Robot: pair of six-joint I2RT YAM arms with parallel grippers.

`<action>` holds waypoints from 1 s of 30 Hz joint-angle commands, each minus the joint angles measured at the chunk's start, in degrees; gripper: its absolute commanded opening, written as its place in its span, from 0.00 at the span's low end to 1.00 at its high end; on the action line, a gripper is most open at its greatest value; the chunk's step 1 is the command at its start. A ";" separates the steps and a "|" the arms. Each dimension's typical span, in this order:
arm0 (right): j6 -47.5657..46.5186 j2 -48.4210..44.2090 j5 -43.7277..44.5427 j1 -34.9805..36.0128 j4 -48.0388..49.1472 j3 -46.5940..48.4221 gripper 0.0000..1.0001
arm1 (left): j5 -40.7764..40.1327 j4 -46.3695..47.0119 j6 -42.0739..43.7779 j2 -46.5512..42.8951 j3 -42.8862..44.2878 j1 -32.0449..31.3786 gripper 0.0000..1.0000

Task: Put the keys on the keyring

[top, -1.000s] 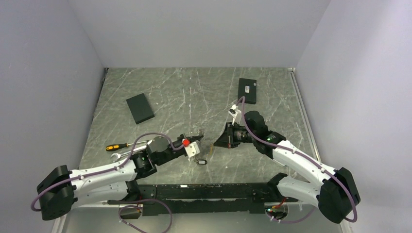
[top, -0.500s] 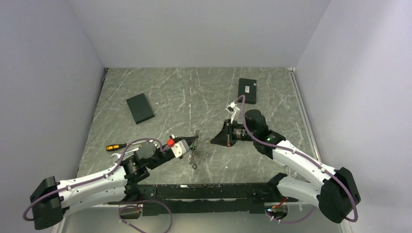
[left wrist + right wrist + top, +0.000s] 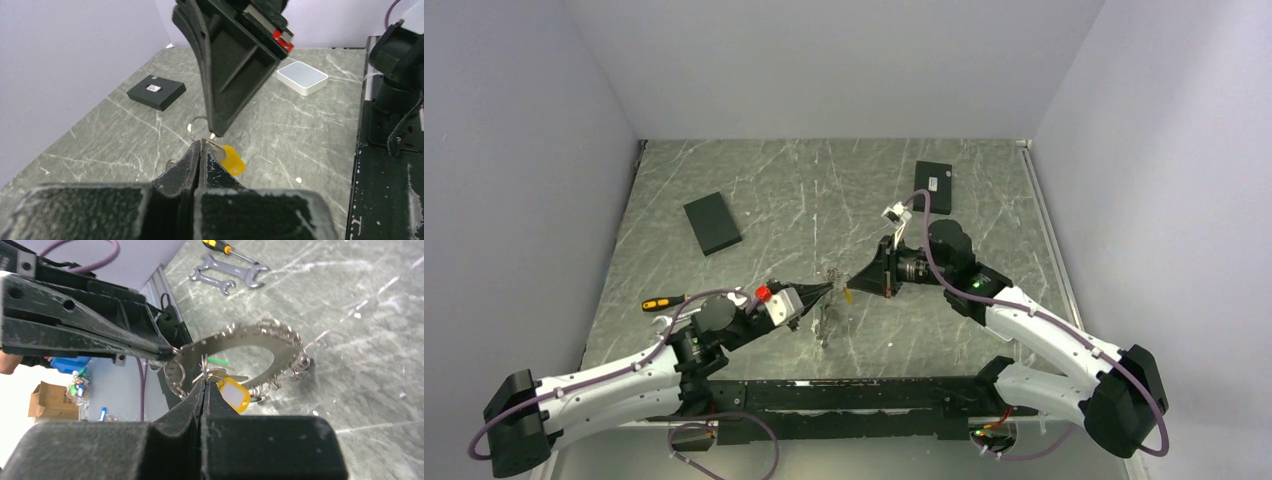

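My left gripper (image 3: 830, 289) (image 3: 201, 144) is shut on the rim of the keyring (image 3: 260, 340), a flat silver loop edged with small keys and wire rings. It holds the keyring above the table, hanging on edge (image 3: 826, 318). My right gripper (image 3: 848, 287) (image 3: 204, 381) faces it, with a small gap between the tips, and is shut on a small split ring with a silver key (image 3: 216, 373) and an orange-yellow tag (image 3: 235, 395). The tag also shows beyond my left fingertips in the left wrist view (image 3: 231, 160). The key's ring touches the keyring's inner rim.
An orange-handled screwdriver (image 3: 662, 302) and two wrenches (image 3: 230, 272) lie at the left. A black box (image 3: 712, 223) sits back left and another (image 3: 934, 186) back right. A white box (image 3: 302, 77) lies near the right arm.
My left gripper has lifted the keyring a little higher. My right gripper has moved left with the tagged key until the two tips are close.
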 commanded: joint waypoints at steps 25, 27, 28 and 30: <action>0.27 3.76 -9.10 0.30 -24.70 18.16 0.00 | 6.47 11.06 -7.34 -2.63 1.84 1.51 0.00; 0.72 3.65 -9.23 0.32 -24.59 18.76 0.00 | 7.77 20.69 -8.36 -1.34 -1.38 1.51 0.00; 1.05 3.76 -9.54 0.33 -24.52 19.00 0.00 | 8.05 25.89 -8.65 -0.24 -3.44 1.52 0.00; 1.49 3.97 -10.19 0.31 -24.50 19.20 0.00 | 7.21 38.28 -9.24 1.96 -6.97 1.52 0.00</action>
